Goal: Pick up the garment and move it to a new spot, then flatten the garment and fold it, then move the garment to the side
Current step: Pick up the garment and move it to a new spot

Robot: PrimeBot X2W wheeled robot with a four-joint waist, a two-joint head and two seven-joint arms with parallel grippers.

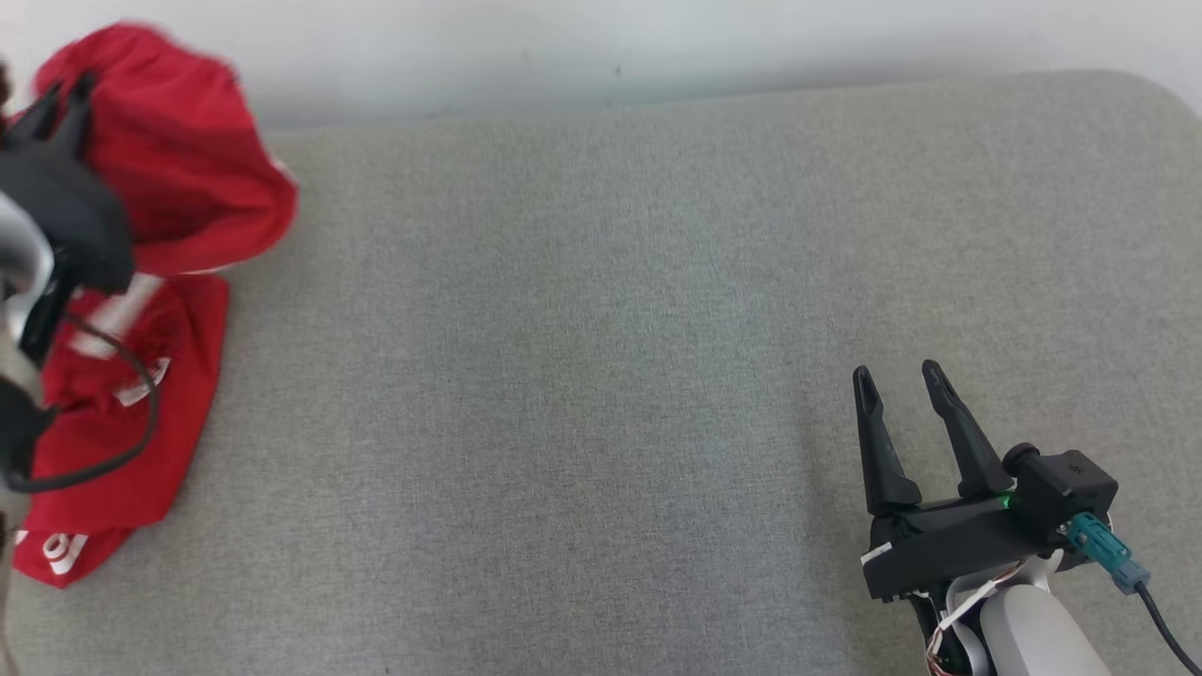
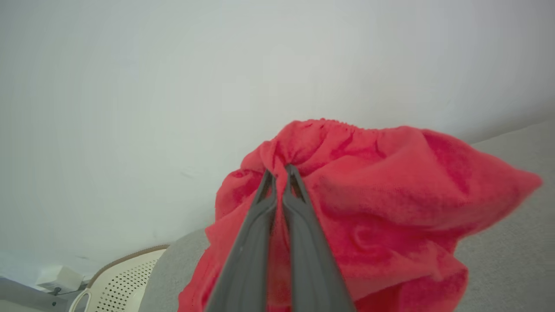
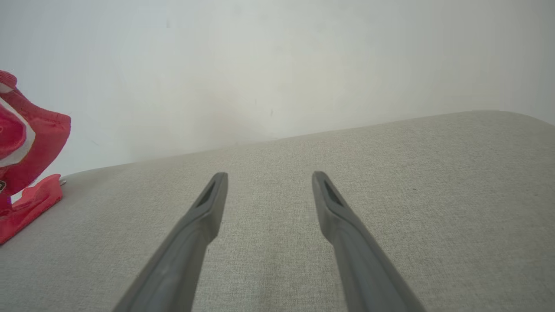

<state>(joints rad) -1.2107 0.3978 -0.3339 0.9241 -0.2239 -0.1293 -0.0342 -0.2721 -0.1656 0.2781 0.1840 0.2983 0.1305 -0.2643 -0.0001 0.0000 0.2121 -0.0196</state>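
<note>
**Garment pinched by left gripper at 10 o'clock; right gripper spread at 4 o'clock**

A grey woven surface [image 1: 601, 376] is seen across most of the head view, padded and rounded off at its 1 o'clock corner. It is backed at 12 o'clock by a plain white wall [image 1: 601, 38], with a faint shadow line where the two meet.

The red garment [image 1: 178, 169] is found at the surface's left end, between 8 and 10 o'clock. Its upper part is bunched and blurred at 10 o'clock, and its lower part is draped down to the surface at 8 o'clock. White markings are shown on it; they cannot be read.

The left gripper [image 1: 68, 86] is placed at 10 o'clock against the bunched cloth. In the left wrist view its fingers [image 2: 299, 203] are pressed together, with a fold of red cloth pinched at the tips. A black cable [image 1: 141, 413] is looped in front of the lower cloth. A white perforated basket [image 2: 125, 277] is seen at 7 o'clock in the left wrist view, beyond the surface's edge.

The right gripper [image 1: 897, 371] is held at 4 o'clock, well apart from the garment, with a teal plug [image 1: 1103, 549] at its wrist. Its fingers are spread over bare grey fabric and nothing is held between them. In the right wrist view the garment is seen at 9 o'clock, with one fold touching the surface.
</note>
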